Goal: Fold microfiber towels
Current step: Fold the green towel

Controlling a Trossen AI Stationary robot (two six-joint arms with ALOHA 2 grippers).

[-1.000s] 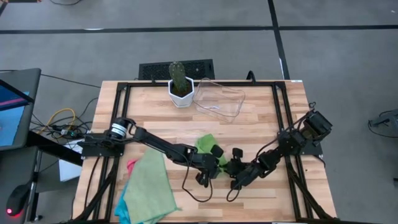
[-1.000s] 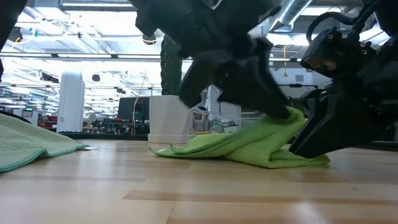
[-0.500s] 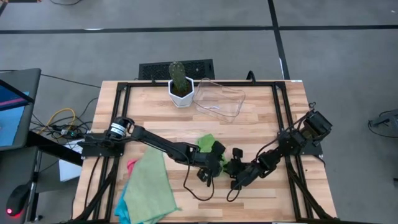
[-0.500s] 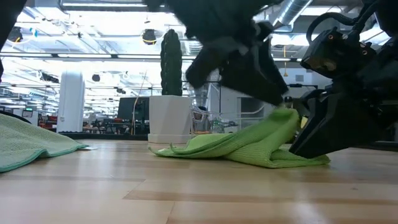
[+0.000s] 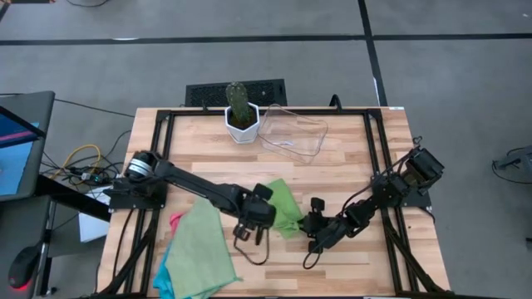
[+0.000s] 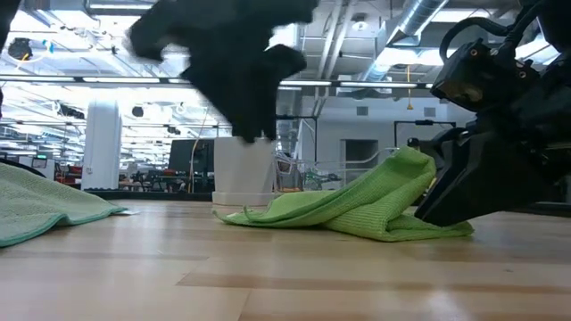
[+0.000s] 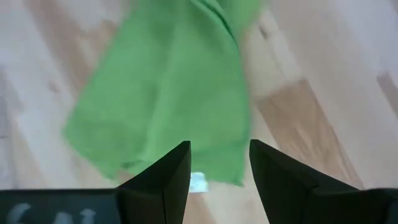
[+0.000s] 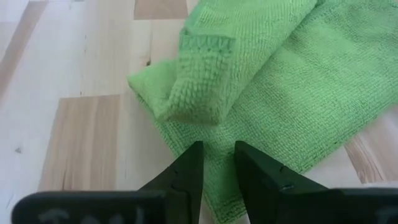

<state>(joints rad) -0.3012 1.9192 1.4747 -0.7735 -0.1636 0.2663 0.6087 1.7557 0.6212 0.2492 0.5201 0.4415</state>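
Bare wood lies open along the table's (image 5: 349, 158) near edge — cactus pot (image 5: 242, 124) and clear tray (image 5: 293, 133) crowd the far side.

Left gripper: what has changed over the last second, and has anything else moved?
The left gripper let go of the green towel and pulled back toward the towel stack, jaws open and empty. The freed corner settled into a loose peak. The right gripper stayed low at the towel's edge; stack, cactus pot and clear tray are unmoved.

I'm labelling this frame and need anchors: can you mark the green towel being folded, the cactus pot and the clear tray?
green towel (image 5: 284, 206): high view, middle of the cloth.
cactus pot (image 5: 242, 129): high view, white rim at the front.
clear tray (image 5: 293, 143): high view, near wall of the tray.
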